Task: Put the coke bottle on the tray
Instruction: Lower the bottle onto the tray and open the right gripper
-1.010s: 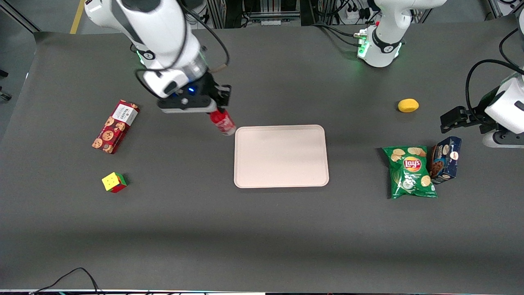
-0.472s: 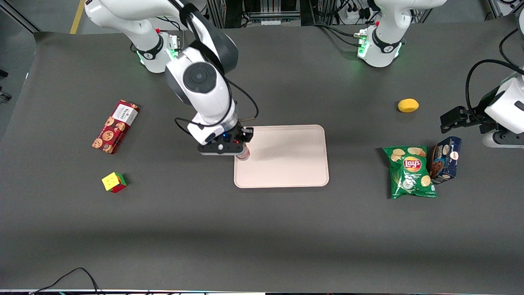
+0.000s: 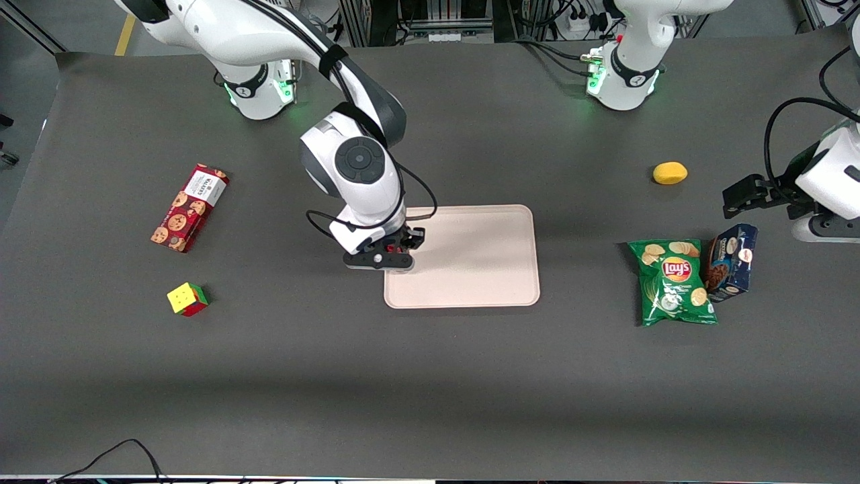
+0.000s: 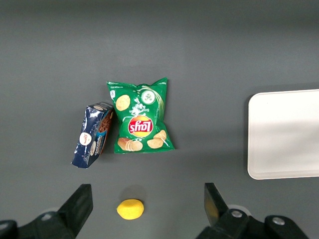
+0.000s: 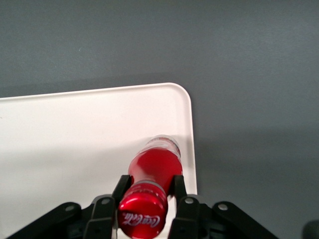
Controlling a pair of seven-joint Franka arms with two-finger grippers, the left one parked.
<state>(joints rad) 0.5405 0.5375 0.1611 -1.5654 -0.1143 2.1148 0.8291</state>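
The coke bottle (image 5: 154, 167), red with a red cap and white script, stands upright between the fingers of my right gripper (image 5: 150, 183), which is shut on its neck. Its base is over the pale tray (image 5: 75, 129), close to the rim at the working arm's end. I cannot tell whether the base touches the tray. In the front view the gripper (image 3: 392, 259) is low over that edge of the tray (image 3: 484, 255), and the arm hides almost all of the bottle. The tray's edge also shows in the left wrist view (image 4: 289, 134).
A long red cookie box (image 3: 189, 207) and a colour cube (image 3: 187, 299) lie toward the working arm's end. A green chips bag (image 3: 673, 282), a blue box (image 3: 731, 262) and a yellow lemon (image 3: 670, 173) lie toward the parked arm's end.
My right gripper has carried the bottle from beside the tray's corner nearer the arm bases toward the front camera and lower, and now holds it over the tray's edge.
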